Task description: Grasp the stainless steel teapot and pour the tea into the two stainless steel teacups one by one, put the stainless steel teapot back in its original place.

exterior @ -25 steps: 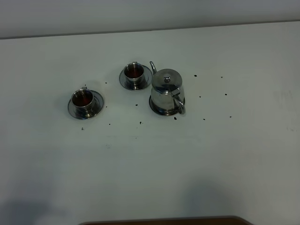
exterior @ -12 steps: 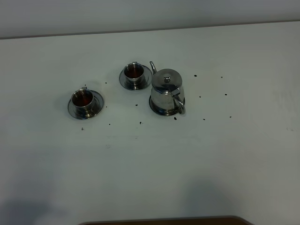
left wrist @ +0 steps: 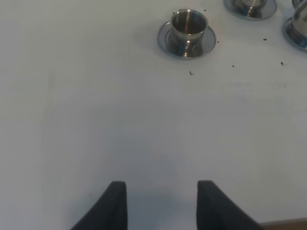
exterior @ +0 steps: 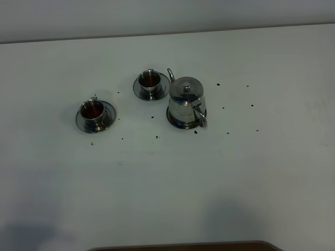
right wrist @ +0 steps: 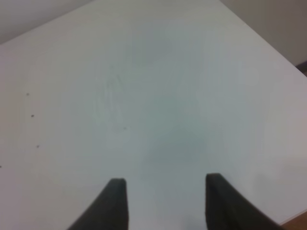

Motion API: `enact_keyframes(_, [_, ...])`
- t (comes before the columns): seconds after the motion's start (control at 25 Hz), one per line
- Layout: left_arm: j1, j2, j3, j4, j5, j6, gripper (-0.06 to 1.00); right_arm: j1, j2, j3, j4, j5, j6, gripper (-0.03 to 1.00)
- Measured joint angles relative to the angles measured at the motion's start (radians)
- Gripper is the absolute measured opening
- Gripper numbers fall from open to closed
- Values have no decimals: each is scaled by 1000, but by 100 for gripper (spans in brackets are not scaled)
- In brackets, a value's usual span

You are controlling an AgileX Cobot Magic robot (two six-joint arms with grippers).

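The stainless steel teapot (exterior: pixel 186 102) stands upright on its round steel saucer (exterior: pixel 184 123) right of the middle, spout to the back left, handle to the front right. Two steel teacups on saucers hold dark tea: one at the left (exterior: pixel 92 112), one further back (exterior: pixel 150 81) beside the spout. Neither arm shows in the high view. My left gripper (left wrist: pixel 161 191) is open and empty above bare table, the left cup (left wrist: pixel 188 29) far ahead of it; the second saucer (left wrist: pixel 250 6) and the teapot's edge (left wrist: pixel 298 24) show at the frame border. My right gripper (right wrist: pixel 165 189) is open and empty over bare table.
Small dark specks (exterior: pixel 157 137) lie scattered on the white table around the tea set. The table's far edge meets a pale wall (exterior: pixel 157 15). A brown edge (exterior: pixel 183 246) shows at the front of the table. The table's right edge (right wrist: pixel 288 62) shows in the right wrist view.
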Motion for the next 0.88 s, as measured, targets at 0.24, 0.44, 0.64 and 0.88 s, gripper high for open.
enact_keyframes(0.24, [0,0,0,0,0,0,39,0,0,0,0,-1,0,38])
enact_keyframes(0.44, [0,0,0,0,0,0,39,0,0,0,0,-1,0,38])
enact_keyframes(0.64, [0,0,0,0,0,0,39,0,0,0,6,-1,0,38])
enact_keyframes(0.88, [0,0,0,0,0,0,39,0,0,0,6,-2,-1,38])
